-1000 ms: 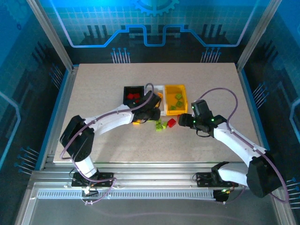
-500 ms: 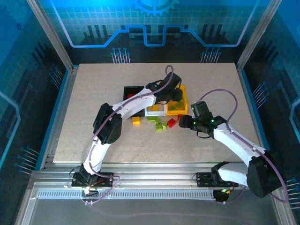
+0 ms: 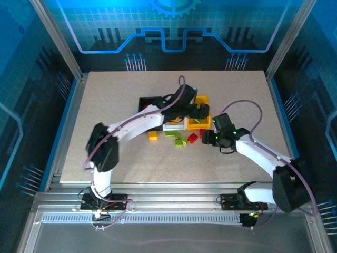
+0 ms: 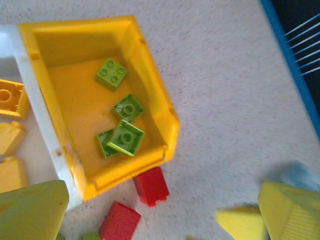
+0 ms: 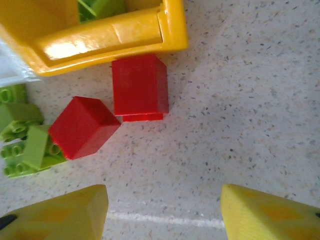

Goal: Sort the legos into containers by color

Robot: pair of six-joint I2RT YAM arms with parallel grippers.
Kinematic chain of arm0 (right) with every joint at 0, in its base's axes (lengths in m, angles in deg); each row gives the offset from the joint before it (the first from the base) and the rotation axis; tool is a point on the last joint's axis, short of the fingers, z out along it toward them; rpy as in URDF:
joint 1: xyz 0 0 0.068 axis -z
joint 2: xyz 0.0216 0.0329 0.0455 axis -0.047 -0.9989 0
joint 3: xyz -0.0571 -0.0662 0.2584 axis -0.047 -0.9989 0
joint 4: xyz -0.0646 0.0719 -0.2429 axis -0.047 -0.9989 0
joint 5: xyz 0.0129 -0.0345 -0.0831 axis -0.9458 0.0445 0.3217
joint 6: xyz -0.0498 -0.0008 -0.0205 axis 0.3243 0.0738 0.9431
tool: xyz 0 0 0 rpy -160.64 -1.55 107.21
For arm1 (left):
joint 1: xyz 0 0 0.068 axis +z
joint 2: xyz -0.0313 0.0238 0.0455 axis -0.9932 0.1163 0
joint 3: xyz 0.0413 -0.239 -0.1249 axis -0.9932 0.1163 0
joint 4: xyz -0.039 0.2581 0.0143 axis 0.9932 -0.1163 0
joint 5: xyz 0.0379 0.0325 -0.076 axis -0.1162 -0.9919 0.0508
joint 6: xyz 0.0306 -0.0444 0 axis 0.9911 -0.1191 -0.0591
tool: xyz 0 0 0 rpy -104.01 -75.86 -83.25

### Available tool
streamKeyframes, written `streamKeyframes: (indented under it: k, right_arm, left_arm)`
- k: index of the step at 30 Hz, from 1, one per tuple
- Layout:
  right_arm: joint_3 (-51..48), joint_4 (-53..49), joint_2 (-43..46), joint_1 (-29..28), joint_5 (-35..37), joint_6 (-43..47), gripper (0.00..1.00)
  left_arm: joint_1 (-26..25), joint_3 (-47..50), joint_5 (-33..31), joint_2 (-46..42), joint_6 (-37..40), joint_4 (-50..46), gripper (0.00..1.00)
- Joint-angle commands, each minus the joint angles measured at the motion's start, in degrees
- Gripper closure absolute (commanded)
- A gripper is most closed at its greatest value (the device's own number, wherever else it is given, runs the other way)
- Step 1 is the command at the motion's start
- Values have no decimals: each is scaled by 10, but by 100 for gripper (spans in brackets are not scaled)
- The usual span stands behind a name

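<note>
- Now hovering with the left jaws above the yellow bin point(image 4: 150, 75), spread wide and gripping nothing.
- Reaching there with the left arm point(image 3: 131, 126), stretched over the black bin point(image 3: 145, 101) and the white bin point(image 4: 42, 120); all three bins side by side near the middle of the counter point(image 3: 105, 89), black toward the left edge, yellow toward the right.
- Holding four green bricks point(image 4: 111, 74) inside the yellow bin, one tilted on top of another.
- Showing yellow bricks point(image 4: 10, 97) in the white bin and red pieces point(image 3: 148, 108) in the black bin.
- Hanging low over the counter with the right jaws, parted, nothing between them, just on the near side of the yellow bin.
- Facing two red bricks point(image 5: 140, 85) on the counter: one just beside the yellow bin's outer wall, the other tilted against loose green bricks point(image 5: 25, 140).
- Also on the counter, apart from that pile toward the left edge: single yellow brick point(image 3: 152, 135).
</note>
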Motion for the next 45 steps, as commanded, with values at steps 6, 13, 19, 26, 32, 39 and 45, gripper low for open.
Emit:
streamKeyframes:
  k: [6, 13, 19, 26, 32, 39, 45]
  right_arm:
    - [72, 56, -113, 17, 5, 12, 36]
    - [118, 57, -183, 19, 6, 14, 36]
    - [126, 38, -216, 17, 19, 15, 43]
    - [115, 26, -204, 12, 46, 23, 68]
    - [122, -3, -118, -45, 79, 57, 78]
    - [249, -13, -152, -163, 16, 107, 78]
    - [415, -10, -293, -216, -16, 117, 78]
  left_arm:
    - [-5, 249, -43, -209, -32, 59, 1]
    - [-5, 394, -90, -329, -63, 37, 1]
    - [-1, 443, -109, -365, -77, 18, 1]
    - [3, 462, -153, -384, -86, -5, 1]
    - [35, 492, -185, -401, -107, -41, 1]
    - [58, 557, -216, -471, -157, -80, 1]
    - [62, 580, -216, -513, -163, -105, 1]
